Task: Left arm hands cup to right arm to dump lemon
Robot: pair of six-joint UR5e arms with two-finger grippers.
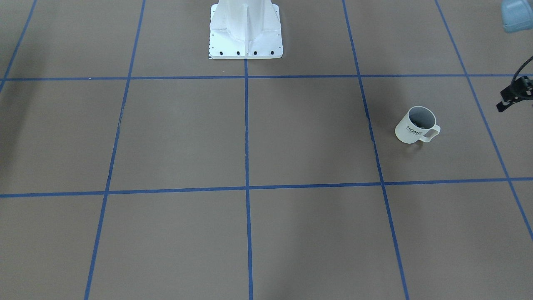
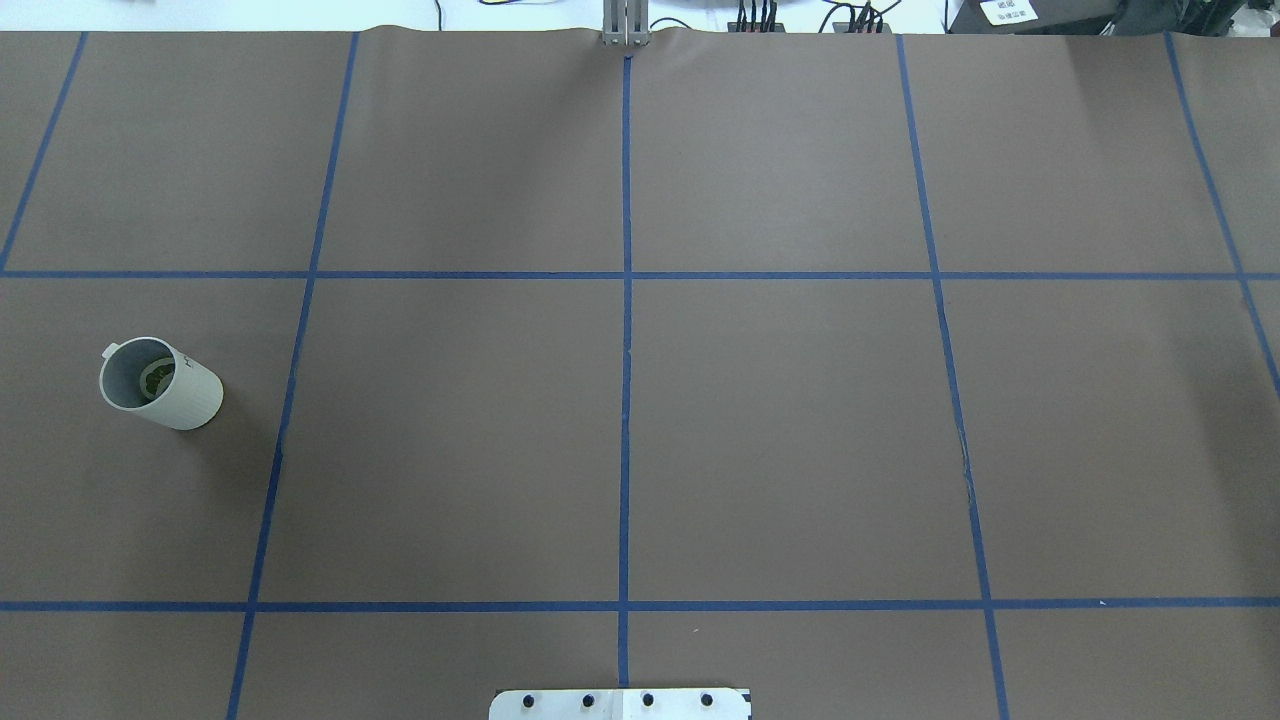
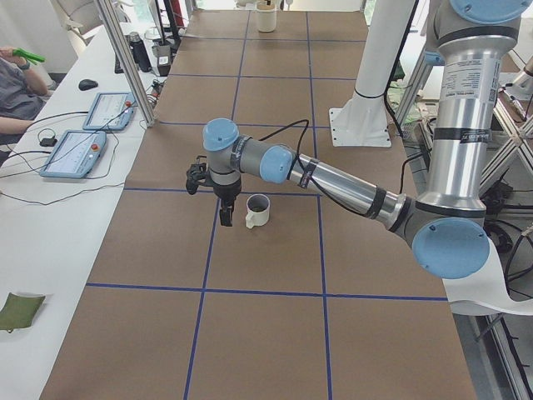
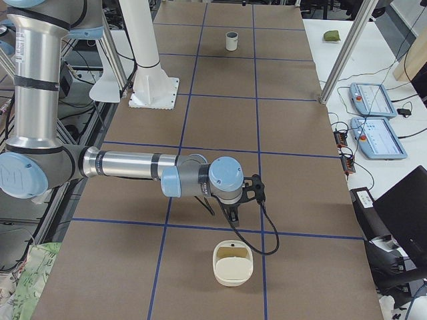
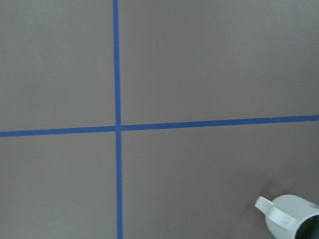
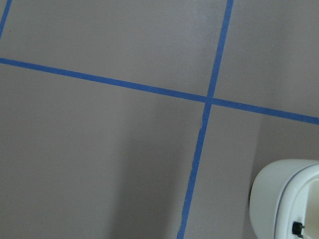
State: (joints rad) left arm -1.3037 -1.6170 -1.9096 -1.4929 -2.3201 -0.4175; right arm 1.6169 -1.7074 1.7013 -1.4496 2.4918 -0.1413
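The off-white cup (image 2: 178,395) with "HOME" lettering stands upright on the brown table at my far left, and also shows in the front view (image 1: 414,130). The yellow-green lemon (image 2: 152,379) lies inside it. In the exterior left view my left gripper (image 3: 224,213) hangs high just beside the cup (image 3: 257,212), apart from it; only a black piece of it (image 1: 514,94) shows at the front view's edge. The left wrist view catches the cup's handle (image 5: 273,211) at its bottom right. My right gripper (image 4: 229,212) hovers high over the table's right part. Both grippers are open.
A cream rounded container (image 4: 233,264) sits on the table close to my right gripper and shows in the right wrist view (image 6: 286,199). The white robot base (image 1: 245,31) stands at the table's middle edge. Blue tape lines grid the table. Operator tablets (image 3: 96,125) lie off to the side.
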